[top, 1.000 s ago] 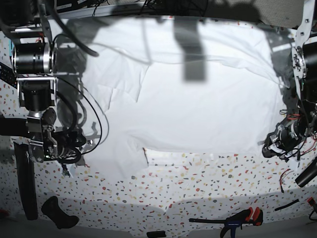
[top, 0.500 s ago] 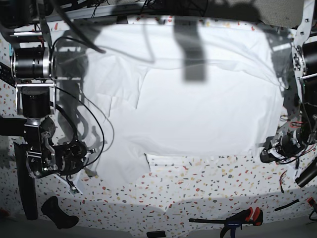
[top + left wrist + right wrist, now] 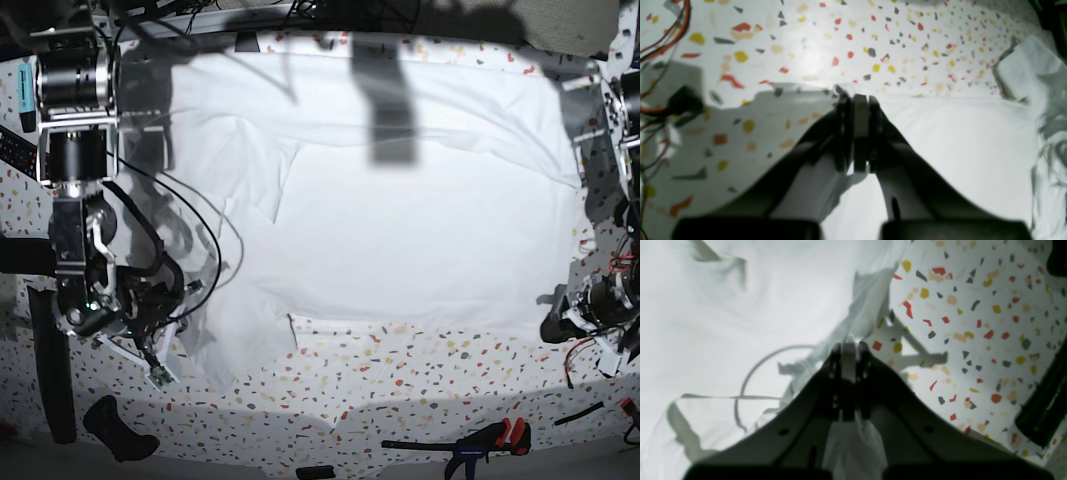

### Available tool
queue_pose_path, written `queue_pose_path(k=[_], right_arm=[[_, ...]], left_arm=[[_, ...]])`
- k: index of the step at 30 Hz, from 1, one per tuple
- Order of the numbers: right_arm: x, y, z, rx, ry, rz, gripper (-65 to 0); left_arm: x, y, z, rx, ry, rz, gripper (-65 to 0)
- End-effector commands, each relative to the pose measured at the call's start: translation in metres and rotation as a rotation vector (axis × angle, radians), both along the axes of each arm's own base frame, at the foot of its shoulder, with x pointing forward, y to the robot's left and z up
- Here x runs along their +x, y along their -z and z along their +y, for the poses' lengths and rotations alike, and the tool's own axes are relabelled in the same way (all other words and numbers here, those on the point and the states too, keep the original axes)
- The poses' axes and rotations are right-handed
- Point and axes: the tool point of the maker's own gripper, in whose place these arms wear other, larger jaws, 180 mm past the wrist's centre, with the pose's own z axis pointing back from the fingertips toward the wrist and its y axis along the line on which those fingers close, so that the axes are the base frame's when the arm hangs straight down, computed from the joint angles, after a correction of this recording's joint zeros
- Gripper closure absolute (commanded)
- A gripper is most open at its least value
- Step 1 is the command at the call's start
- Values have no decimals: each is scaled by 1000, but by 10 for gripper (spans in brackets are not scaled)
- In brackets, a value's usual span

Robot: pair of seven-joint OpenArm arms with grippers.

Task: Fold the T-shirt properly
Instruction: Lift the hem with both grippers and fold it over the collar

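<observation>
One T-shirt, white and very large, lies spread across most of the worktop, reaching from my right claw to my left claw. Wrinkles and a loose flap near the sleeve tell me it is soft, light and limp: it will sag, drag and crease rather than hold a shape, and thin layers may slip apart if pinched shallow.

Right claw: pressed together on a bunched edge of the cloth; a wad of fabric shows behind the pads, and more hangs away ahead and to the side. Speckled worktop lies bare on the other side of this claw.

Left claw: pressed together at the straight hem, right at the cloth's corner. Something pale sits between the pads; I judge it to be fabric, but blur leaves this unsure. Smooth cloth runs off to one side of this claw, bare worktop ahead and on the other side.

Best holds, in my judgement: hem corners and shoulder seams, deep enough to catch both layers.

Beyond the shirt, near the worktop's front edge, a clamp lies well apart from both claws.
</observation>
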Motion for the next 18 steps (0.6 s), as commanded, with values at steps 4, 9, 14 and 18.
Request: queue_pose_path(k=[4,9,14,18], right_arm=[[-5,-41,-25,-5,67,-110,0],[-34,-43,-44,19,102,-139,0],[-66,-36,-58,-46,98,-124,0],[-89,-42,-64,-84,102,-144,0]], left_arm=[[-10,-17,10,60,9,-72,0],[-37,-33,-2,140,80,-109,0],[-58,-57,-17,223,145,-178,0],[-75,-60,-8,286,118,-173,0]])
